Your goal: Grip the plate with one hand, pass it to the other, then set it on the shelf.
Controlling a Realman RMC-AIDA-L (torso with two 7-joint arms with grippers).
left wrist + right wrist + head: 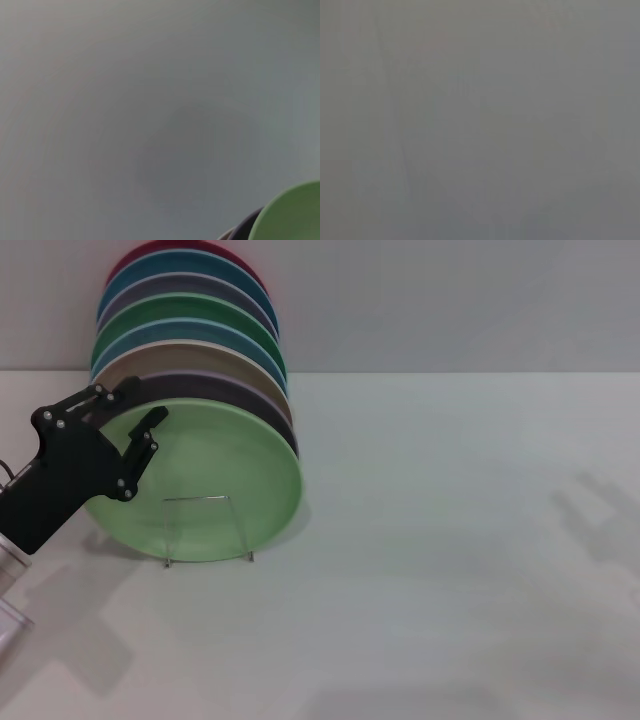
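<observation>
Head view: a pale, matte tabletop (430,570) runs back to a plain grey wall (450,300), with soft shadows falling across the table at right and lower left. At the table's left, a row of plates (190,335) stands on edge, leaning back toward the wall, in red, blue, grey-purple, dark green, blue, beige and dark purple. The mint plate (215,480) stands at the front of the row, its face turned to the camera and its lower edge held behind the thin clear loop of the rack (205,530). The left gripper (143,407) reaches in from the lower left on its black housing, fingers spread apart at the plate's upper left rim; one finger (145,445) lies across the plate's face and the other sits above the rim. Whether either touches the plate cannot be told. The right gripper is out of sight.

Left wrist view: blurred grey surface fills nearly everything; a curved slice of the mint plate (292,215) shows in one corner, with a dark plate's rim (245,225) just behind it.

Right wrist view: only featureless grey.
</observation>
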